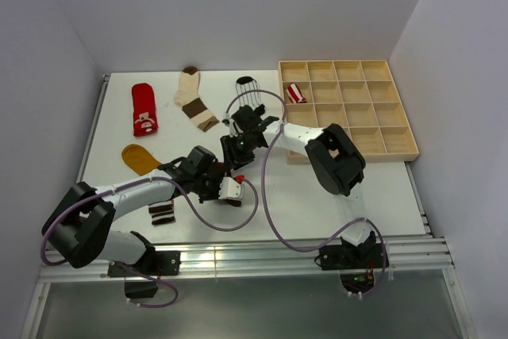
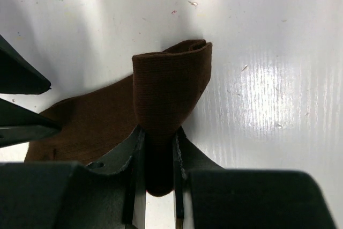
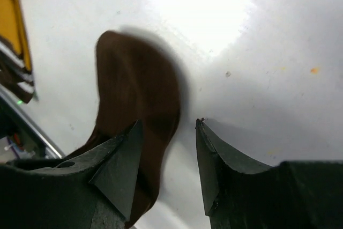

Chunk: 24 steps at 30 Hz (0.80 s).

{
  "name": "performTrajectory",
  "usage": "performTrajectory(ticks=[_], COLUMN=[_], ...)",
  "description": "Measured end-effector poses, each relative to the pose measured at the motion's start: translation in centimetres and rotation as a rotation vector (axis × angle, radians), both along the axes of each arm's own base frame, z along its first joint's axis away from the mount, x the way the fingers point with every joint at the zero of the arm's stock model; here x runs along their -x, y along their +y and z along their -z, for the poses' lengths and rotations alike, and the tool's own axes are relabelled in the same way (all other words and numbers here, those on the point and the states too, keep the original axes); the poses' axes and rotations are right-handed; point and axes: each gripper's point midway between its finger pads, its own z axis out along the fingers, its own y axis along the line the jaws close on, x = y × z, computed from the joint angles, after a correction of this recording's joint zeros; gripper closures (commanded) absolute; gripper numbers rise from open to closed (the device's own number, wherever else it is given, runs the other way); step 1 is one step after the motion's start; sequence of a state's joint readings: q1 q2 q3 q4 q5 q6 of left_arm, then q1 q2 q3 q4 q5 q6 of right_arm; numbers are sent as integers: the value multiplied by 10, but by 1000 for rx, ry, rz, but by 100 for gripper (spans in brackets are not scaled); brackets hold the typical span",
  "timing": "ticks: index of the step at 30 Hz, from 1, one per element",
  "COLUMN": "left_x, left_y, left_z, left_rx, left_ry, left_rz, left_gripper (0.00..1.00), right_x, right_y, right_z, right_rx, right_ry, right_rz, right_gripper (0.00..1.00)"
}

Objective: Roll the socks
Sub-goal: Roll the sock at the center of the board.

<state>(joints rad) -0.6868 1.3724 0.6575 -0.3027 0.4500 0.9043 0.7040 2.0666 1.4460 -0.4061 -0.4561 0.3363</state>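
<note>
Left gripper (image 2: 158, 139) has its fingers pinched tight on a folded-up loop of the dark brown fabric sock (image 2: 169, 79), right gripper (image 3: 169, 126) sits fingers apart right beside it, sock lying mid white table (image 1: 361, 188).

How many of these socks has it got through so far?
Done: one red-white striped sock lies in the wooden tray. In hand: the left jaws pinch a fold of the dark brown sock; the right jaws stand open beside it. Left: the red sock, cream-and-brown sock, black-striped white sock and mustard sock lie flat.
</note>
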Motion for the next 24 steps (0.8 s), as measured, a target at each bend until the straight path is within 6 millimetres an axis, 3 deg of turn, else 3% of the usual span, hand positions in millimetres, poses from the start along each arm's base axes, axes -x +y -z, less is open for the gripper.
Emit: performTrajectory(ticks=[3,16,22,24], left_x=[1,7,7,8], left_y=[0,-1,-1,-1], left_z=[0,2,2,3], left_rx=[-3,-12,-13,-15], left_ry=[3,12,13,15], left_rz=[3,15,19,19], left_gripper=[100,100,100,100], right_x=[-2,8,18,18], right_y=[2,14,26,29], right_z=[9,10,14,16], right_rx=[16,49,72,77], right_ry=[23,31,23,20], right_rz=[3,-54,-91,-96], right_gripper=[47,50,65,80])
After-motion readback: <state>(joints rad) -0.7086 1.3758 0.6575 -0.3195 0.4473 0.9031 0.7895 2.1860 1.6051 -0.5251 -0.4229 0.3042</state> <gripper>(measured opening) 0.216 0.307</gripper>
